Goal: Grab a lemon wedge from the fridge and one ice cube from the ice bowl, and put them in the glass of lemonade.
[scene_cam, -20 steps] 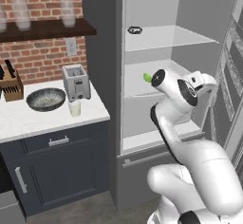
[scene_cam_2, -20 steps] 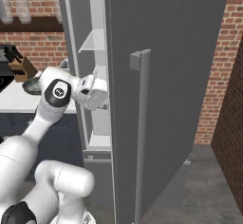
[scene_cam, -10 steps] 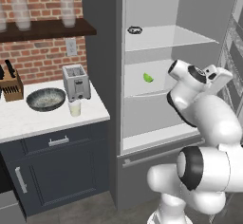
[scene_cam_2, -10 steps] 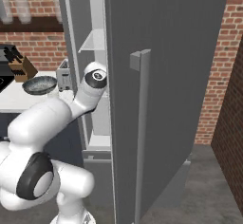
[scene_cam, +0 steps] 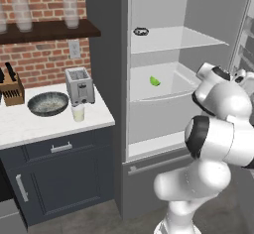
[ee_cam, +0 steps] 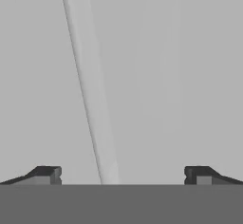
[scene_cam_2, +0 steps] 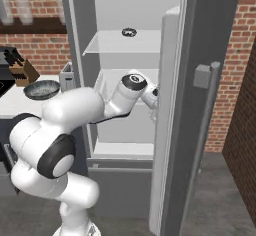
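Fridge (scene_cam: 213, 15) open at frame right, lemon wedge (scene_cam: 155, 81) on middle shelf, gripper (ee_cam: 122, 174) spread wide and empty, bowl (scene_cam: 48, 103) and glass (scene_cam: 78, 113) on counter (scene_cam: 30, 129) at lower left.

toaster (scene_cam: 80, 85) beside knife block (scene_cam: 11, 88)

The arm is folded high, its claw (ee_cam: 122, 175) spread wide, empty.

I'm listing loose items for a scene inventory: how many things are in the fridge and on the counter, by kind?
Lemon wedge: 1
Dark ring: 1
Ice bowl: 1
Glass of lemonade: 1
Toaster: 1
Knife block: 1
Total: 6
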Available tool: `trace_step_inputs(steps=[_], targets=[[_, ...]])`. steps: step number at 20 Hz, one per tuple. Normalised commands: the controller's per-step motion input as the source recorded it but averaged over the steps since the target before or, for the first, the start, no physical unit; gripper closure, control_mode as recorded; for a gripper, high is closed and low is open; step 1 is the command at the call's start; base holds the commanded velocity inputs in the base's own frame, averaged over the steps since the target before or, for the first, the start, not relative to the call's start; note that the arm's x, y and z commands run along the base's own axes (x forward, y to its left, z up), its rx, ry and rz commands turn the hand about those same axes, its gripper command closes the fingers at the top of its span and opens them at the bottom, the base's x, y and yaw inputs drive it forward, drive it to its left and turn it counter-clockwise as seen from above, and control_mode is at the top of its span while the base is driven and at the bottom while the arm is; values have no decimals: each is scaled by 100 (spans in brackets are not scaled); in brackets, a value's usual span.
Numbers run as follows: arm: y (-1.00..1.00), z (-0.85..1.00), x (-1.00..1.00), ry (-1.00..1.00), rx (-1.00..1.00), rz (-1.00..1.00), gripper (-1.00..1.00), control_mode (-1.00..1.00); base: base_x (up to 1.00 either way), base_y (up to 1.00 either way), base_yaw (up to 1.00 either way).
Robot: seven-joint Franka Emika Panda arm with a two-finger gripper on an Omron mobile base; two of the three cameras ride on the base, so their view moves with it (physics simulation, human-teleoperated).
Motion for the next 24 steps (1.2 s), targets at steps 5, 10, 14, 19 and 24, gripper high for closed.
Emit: trace_step_inputs(steps=[5, 10, 14, 19, 24], targets=[[-40, 4, 0, -11, 11, -2, -100, -100, 0, 0, 0], [30, 93, 0, -14, 7, 2, -100, -100, 0, 0, 0], [78, 66, 0, -21, 21, 4, -100, -100, 0, 0, 0], [-23, 1, 2, -26, 24, -1, -100, -100, 0, 0, 0], [-100, -84, 0, 0, 6, -12, -100, -100, 0, 0, 0]])
